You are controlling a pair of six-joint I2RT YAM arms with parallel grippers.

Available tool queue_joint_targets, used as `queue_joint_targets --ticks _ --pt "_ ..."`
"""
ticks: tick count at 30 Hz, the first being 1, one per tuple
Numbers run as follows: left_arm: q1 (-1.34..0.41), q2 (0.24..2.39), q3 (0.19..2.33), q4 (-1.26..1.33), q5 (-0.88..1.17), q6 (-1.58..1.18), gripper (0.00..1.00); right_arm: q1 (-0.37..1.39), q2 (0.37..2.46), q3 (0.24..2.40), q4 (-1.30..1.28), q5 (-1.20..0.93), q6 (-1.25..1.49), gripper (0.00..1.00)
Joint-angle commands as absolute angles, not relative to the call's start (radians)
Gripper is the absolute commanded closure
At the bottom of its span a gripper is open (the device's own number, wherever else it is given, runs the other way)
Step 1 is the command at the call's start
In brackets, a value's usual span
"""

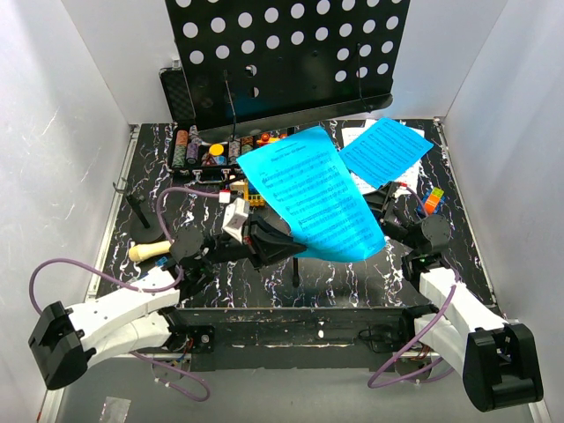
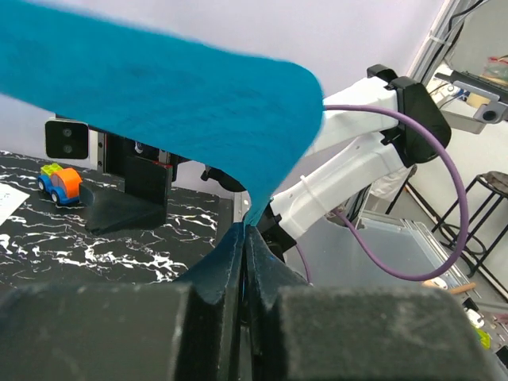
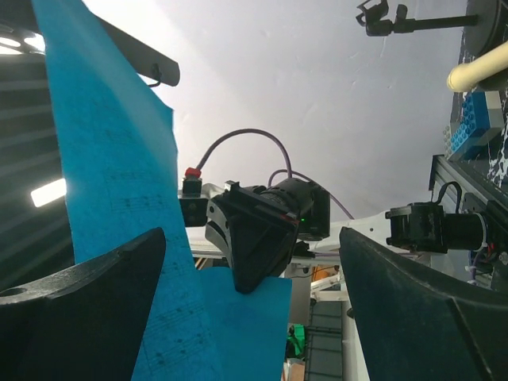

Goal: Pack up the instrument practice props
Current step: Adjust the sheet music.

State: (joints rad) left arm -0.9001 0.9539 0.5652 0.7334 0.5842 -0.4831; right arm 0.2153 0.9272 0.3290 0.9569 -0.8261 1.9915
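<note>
Near the desk's left edge the small black mic stand (image 1: 139, 210) stands upright on its round base. The cream microphone (image 1: 150, 251) lies just beside it, toward the near edge. The left gripper (image 1: 280, 240) reaches over the middle of the desk, its fingers (image 2: 218, 270) pinched together on the lower edge of a blue sheet-music page (image 1: 308, 189). That page is lifted off the surface and fans up and to the right. Behind it, along the far edge, sits the open poker chip case (image 1: 207, 152), and the black music stand (image 1: 282, 53) with its hole-punched panel rises over the case. A second blue page (image 1: 385, 150) lies toward the far right corner, partly over white paper (image 1: 354, 135). The right gripper (image 1: 388, 210) hovers at the held page's right side, its fingers (image 3: 87, 294) spread wide and holding nothing. A coloured toy block (image 1: 432, 201) sits near the right edge.
</note>
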Motion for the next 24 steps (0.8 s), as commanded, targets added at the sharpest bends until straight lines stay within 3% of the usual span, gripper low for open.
queue_joint_targets --ticks 1,8,24 --pt "-0.900 0.849 0.528 0.727 0.523 -0.488 1.00 0.209 0.913 0.330 1.054 -0.813 2.051 0.02" --pt "-0.900 0.707 0.473 0.684 0.453 -0.491 1.00 0.212 0.916 0.331 1.088 -0.808 2.065 0.02" --pt "-0.902 0.695 0.425 0.692 0.451 -0.531 1.00 0.210 0.925 0.339 1.252 -0.758 2.152 0.02"
